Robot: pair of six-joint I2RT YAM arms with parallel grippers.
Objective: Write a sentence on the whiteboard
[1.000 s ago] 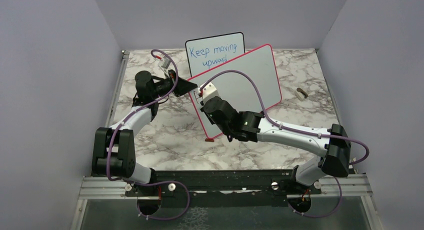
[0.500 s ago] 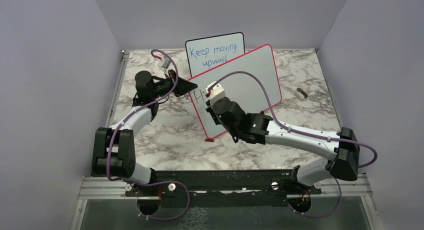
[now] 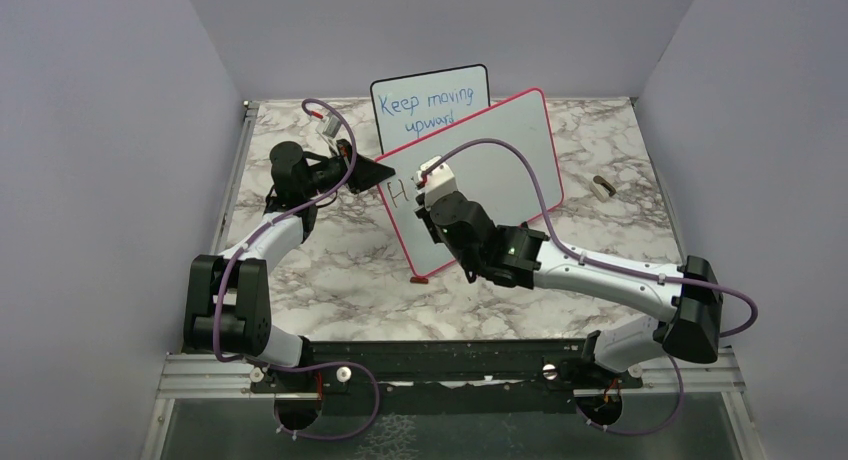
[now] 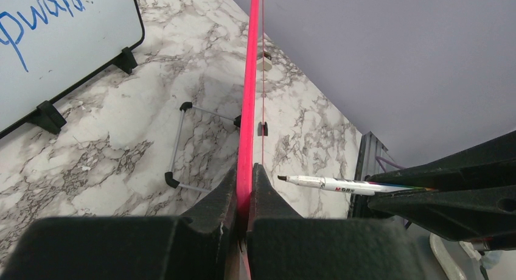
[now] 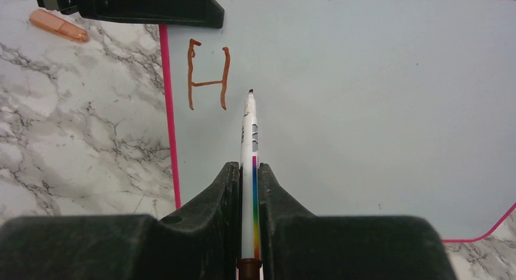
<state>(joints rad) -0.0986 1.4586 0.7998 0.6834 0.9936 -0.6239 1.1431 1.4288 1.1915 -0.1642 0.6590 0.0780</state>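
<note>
Two arms of mine reach out from the near edge of a marble-patterned counter. My right tool is clamped on a white marker with a rainbow stripe down its barrel. The pen lies straight between the two black fingers and points away from me. Its dark tip sits just to the right of the foot of a brownish-red capital H; I cannot tell whether it touches the surface.

That H is all there is of the sentence (one letter, near the upper left corner, close beside the frame). It is written on the whiteboard, which is white with a pink-red frame and rounded corners and stands tilted near the middle of the counter.

My left tool is closed on the board's left edge, with the pink frame pinched between its fingers. From that wrist I see the board edge-on. Beyond the edge a thin wire stand with black end caps rests on the counter.

A small peach-coloured piece lies on the marble to the left of the frame. A small brown and white object lies to the board's right, well apart from it.

Farthest back, a smaller black-framed board stands upright, with "Keep moving upward" in blue handwriting. From overhead, the pink-framed board covers its lower right corner.
</note>
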